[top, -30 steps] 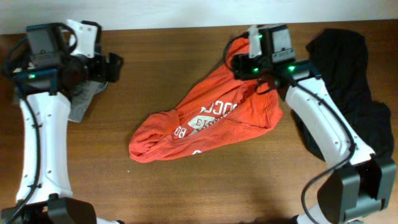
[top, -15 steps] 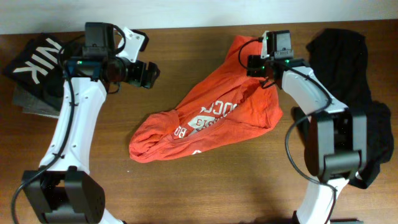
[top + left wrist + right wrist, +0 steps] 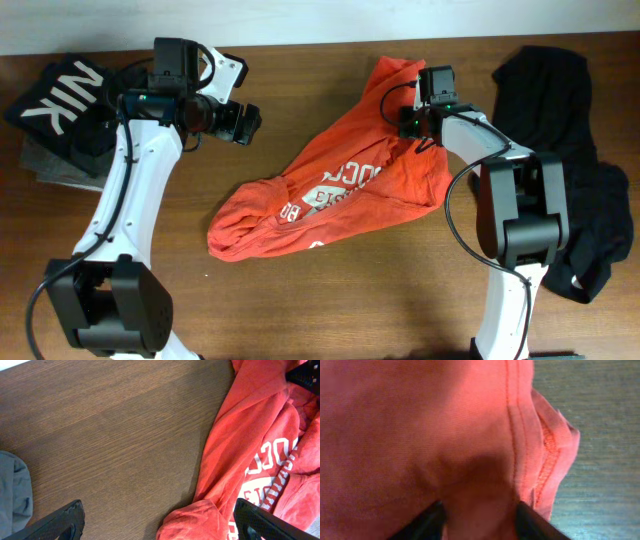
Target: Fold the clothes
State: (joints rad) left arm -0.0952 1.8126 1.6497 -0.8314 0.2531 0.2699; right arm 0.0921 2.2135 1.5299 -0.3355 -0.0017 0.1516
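Two things have changed in the last second, and both concern the shirt [image 3: 330, 190]. It lies crumpled in a long diagonal heap mid-table, lettering up, and has not moved. The right claw [image 3: 410, 122] has settled onto its upper edge, by the stitched hem, and its fingers have drawn in from a wider stance. In the wrist view the right claw [image 3: 477, 520] now has the shirt [image 3: 420, 425] between its fingers [image 3: 427, 520], the fingers still closing on the cloth, so I take this as a grip about to be made. That reads as the start of the fold: one corner about to be gripped, then pulled out flat.

The left claw [image 3: 250, 124] has swung in from the far side and now hangs just short of the shirt, its fingers spread wide and holding nothing. Seen from its own wrist, the left claw [image 3: 160, 525] has bare table [image 3: 100, 435] below it and the shirt [image 3: 250, 460] reaching under its right finger. It probably means to take a second hold.

The black garment [image 3: 570, 150] lies untouched just beyond the right claw. The NIK top [image 3: 60, 95] and the grey garment [image 3: 50, 165] sit behind the left claw, now uncovered.
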